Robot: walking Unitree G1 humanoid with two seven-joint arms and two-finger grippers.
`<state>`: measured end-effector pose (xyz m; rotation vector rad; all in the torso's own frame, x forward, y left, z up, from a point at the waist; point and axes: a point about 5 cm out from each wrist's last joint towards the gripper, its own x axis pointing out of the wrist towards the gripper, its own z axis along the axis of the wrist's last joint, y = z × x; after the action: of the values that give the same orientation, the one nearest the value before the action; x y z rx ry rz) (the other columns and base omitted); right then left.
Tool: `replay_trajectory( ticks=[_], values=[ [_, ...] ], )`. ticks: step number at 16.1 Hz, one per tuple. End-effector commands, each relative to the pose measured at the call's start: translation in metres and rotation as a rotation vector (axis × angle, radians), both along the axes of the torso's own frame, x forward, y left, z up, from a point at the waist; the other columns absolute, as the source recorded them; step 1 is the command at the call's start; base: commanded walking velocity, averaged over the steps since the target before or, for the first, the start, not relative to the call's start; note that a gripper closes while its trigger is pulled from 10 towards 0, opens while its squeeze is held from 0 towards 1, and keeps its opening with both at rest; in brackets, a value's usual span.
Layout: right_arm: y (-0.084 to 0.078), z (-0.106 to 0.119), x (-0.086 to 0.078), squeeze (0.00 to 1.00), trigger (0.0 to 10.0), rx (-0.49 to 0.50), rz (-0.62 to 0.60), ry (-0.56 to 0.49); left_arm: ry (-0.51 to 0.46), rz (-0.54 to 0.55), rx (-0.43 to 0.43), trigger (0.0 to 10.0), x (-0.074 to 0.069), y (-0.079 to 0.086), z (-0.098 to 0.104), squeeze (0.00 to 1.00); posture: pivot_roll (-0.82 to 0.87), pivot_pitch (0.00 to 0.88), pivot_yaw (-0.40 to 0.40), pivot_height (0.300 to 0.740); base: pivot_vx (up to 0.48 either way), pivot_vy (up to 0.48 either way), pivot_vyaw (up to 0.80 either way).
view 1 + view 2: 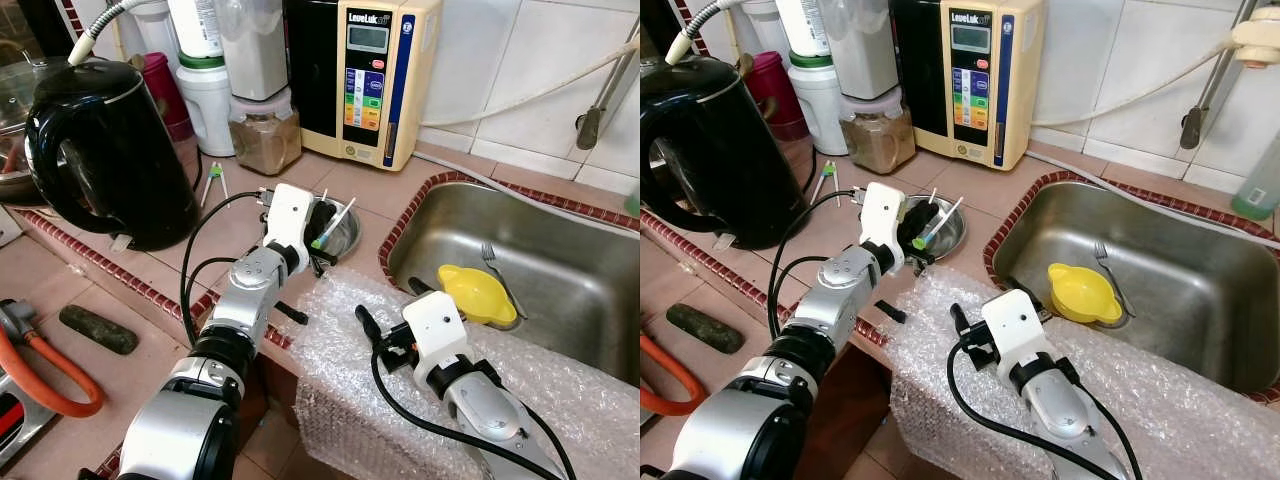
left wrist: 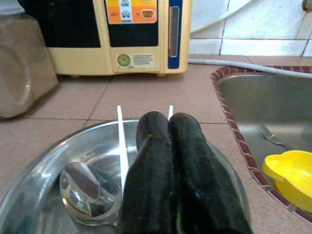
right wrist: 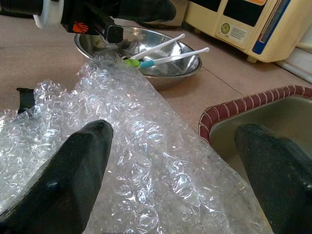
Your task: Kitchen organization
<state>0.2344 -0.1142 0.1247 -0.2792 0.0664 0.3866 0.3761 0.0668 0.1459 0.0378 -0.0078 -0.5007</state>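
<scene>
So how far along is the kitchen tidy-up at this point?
Early. Utensils already sit in the steel bowl. In hand: the left end effector, fingers together, is over that bowl; the right end effector is open above the bubble wrap. Left: the fork and yellow funnel in the sink.

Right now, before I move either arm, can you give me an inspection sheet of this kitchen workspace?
Surface: tiled counter with a steel sink set in on the right.
Job's things: steel bowl holding a spoon and plastic sticks; yellow funnel and fork in the sink.
Clutter: bubble wrap draped over the counter edge; kettle; jar; water purifier.
Grippers: left gripper over the bowl, fingers shut together; right gripper above the bubble wrap, fingers wide open, holding nothing.
Cables: black cables looping along both arms.
Surroundings: white wall tiles, orange hose at lower left.
</scene>
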Motion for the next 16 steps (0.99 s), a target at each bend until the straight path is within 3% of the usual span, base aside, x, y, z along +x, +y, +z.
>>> replay_trajectory(
  ticks=[1,10,16],
  values=[
    [-0.001,0.003,0.0,0.0,10.0,-0.004,0.007,-0.013,-0.02,0.034,0.013,10.0,0.0,0.004,-0.002,1.0,-0.07,0.0,0.046,0.74,0.0,0.0,0.0],
    [-0.001,0.003,-0.01,0.0,10.0,-0.004,0.01,-0.003,-0.124,0.067,-0.009,10.0,-0.01,-0.023,-0.005,1.0,-0.12,0.0,0.023,0.74,0.0,0.0,0.0],
    [-0.003,0.005,-0.015,0.0,10.0,-0.007,0.002,-0.002,-0.121,0.058,0.021,10.0,-0.016,-0.032,-0.015,1.0,-0.14,0.0,0.022,0.74,0.0,0.0,0.0]
  ],
)
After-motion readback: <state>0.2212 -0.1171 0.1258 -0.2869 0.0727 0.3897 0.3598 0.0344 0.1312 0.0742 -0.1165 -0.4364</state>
